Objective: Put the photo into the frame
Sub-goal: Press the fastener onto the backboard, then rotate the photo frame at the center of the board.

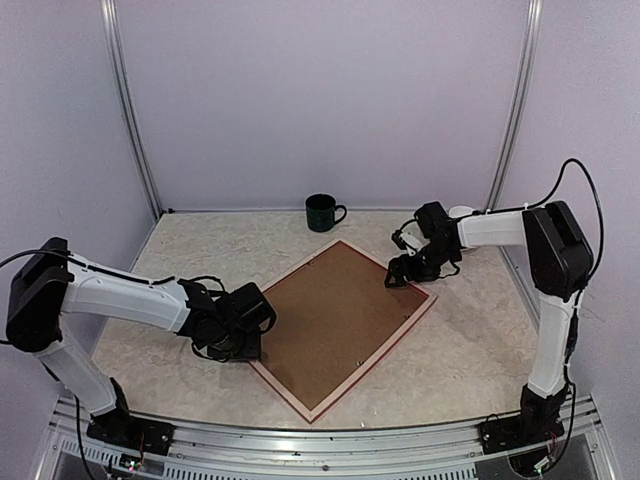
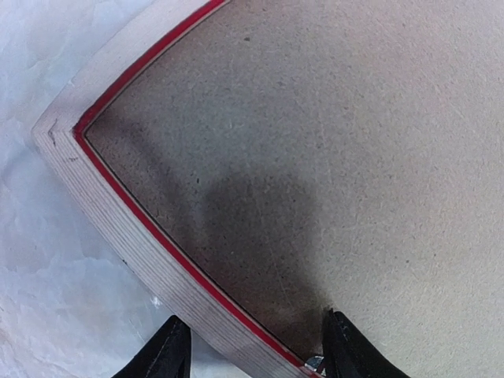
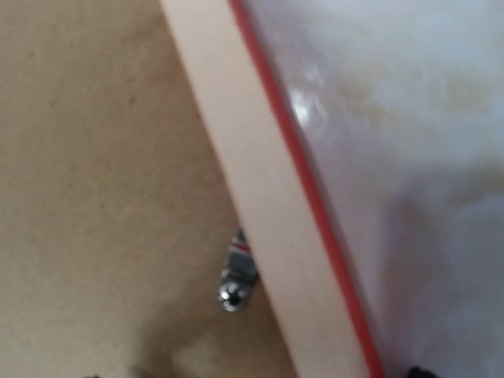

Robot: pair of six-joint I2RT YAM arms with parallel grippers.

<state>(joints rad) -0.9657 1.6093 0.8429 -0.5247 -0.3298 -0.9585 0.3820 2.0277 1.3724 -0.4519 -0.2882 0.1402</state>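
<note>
Lavender walls are boxing in a marbled beige table, and the frame is lying face down in the middle of it, turned cornerwise so it's sitting like a diamond. Its pale wood back is facing up with a bit of red edge peeking out, and the brown backing board is filling the opening. So the left gripper is sitting at the frame's left corner with its jaws apart, straddling the rail. One finger is hanging over bare table, the other over the board, and neither is looking like it's squeezing anything. Meanwhile the right gripper is hovering at the far right corner, jaws spread wide, holding nothing. Its wrist cam is showing a little metal tab poking out from the rail over the board. Also a dark green mug is standing close behind the frame's back corner, by the back wall.
</note>
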